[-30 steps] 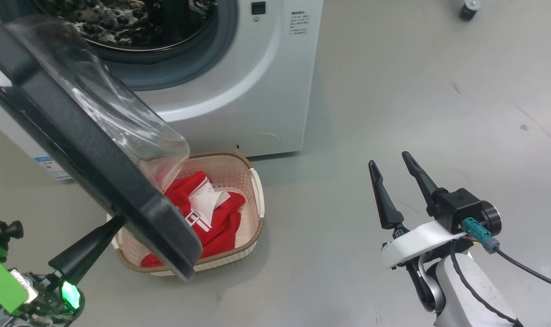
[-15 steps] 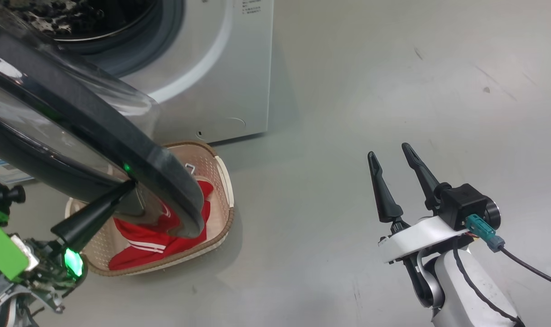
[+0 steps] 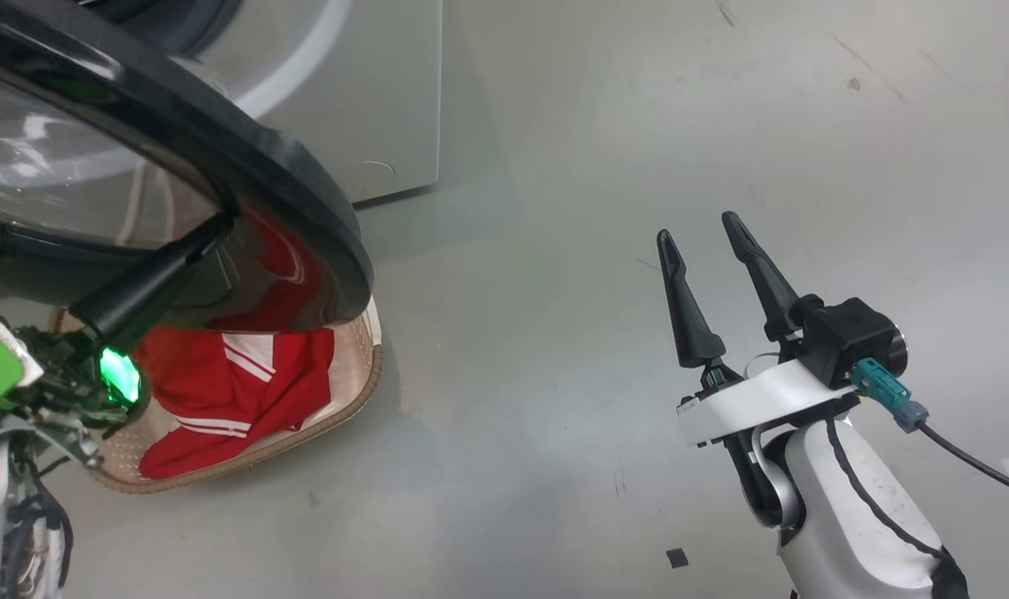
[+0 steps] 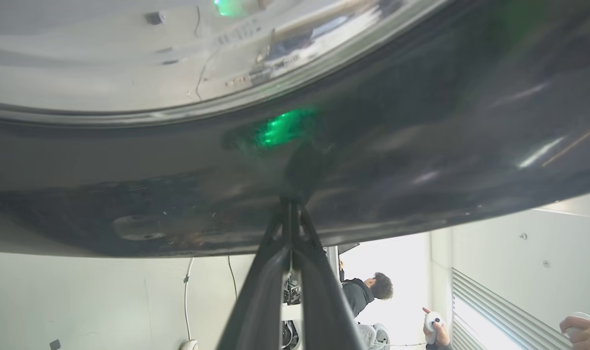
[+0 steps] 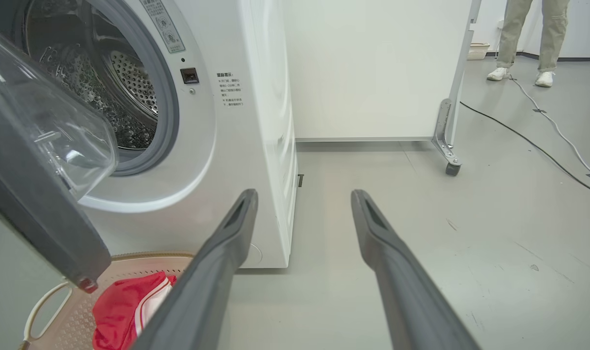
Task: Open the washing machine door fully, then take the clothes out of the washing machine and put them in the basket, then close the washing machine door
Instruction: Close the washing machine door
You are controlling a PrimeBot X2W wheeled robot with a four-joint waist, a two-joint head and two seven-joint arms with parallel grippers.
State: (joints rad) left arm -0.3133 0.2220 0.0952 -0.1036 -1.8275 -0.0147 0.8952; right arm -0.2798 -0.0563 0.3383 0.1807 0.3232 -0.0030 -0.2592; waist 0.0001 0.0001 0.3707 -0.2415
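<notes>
Clothes lie in the basket on scuffed grey floor; left jaws pressed together, right jaws spread, empty.

The washing machine door runs off the left and top edges of the head view and covers the far half of the basket plus the top of the clothes, which reflect in its glossy rim as just a warped red smear. The washing machine is chopped off at the top too, and the wrist end of the left hand slips off the left edge. From the right wrist the printed label is too small to read, and the person far right is cut off above the legs.
</notes>
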